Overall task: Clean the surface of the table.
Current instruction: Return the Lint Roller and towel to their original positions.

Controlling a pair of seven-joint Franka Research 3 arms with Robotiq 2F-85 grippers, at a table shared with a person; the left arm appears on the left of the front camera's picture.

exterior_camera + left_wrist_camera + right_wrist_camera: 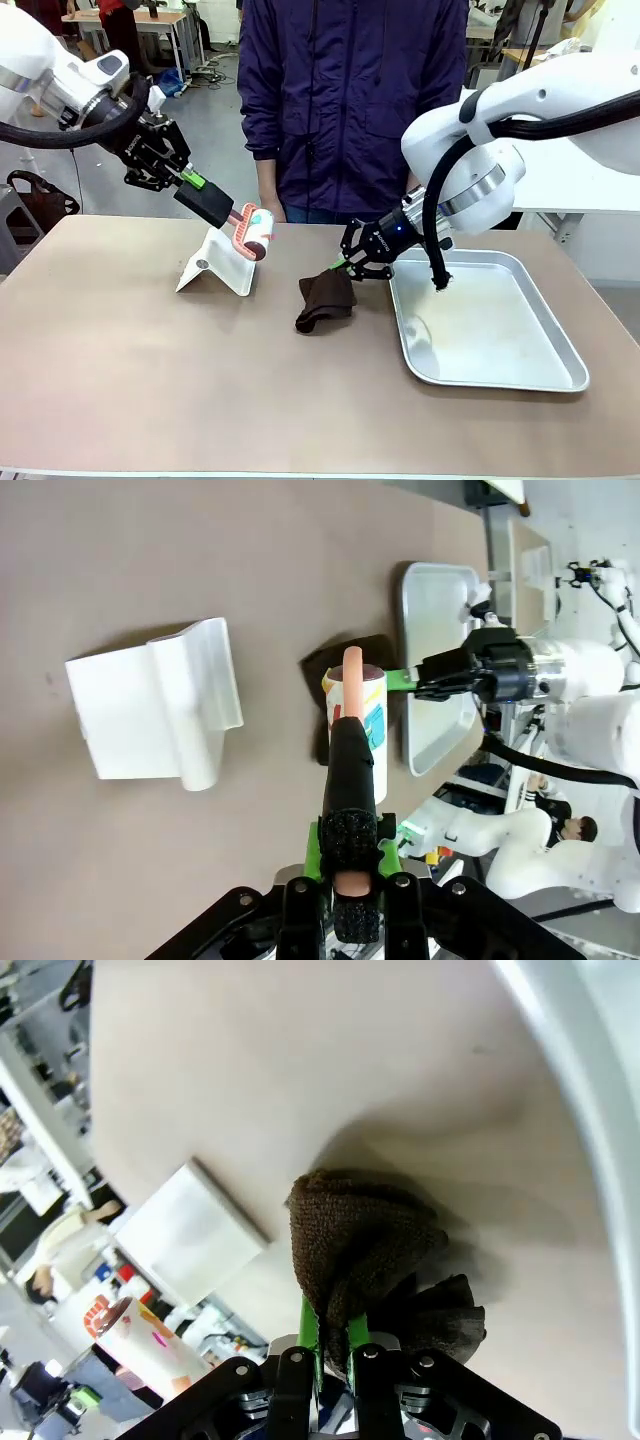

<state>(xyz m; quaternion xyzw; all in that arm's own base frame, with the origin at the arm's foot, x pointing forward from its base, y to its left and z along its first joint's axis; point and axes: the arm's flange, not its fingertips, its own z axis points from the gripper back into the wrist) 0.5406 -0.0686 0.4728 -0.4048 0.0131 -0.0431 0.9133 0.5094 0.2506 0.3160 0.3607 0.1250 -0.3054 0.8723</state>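
the left hand [200, 195] is clamped on the black handle of a lint roller [253, 231], held just above a white plastic stand [214, 262] at the far left middle of the brownish tabletop [150, 380]. the right hand [352, 264] pinches a dark brown cloth [325, 300] that hangs down onto the tabletop, just left of a shiny metal tray [500, 345]. a person in a dark jacket [350, 100] stands at the far side

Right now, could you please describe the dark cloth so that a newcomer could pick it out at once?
Start at the brownish table and find the shiny metal tray on its right half. Just left of the tray's near-left rim lies the dark brown cloth, pinched by the right gripper. It is the one soft, crumpled thing, unlike the stiff white stand beyond.
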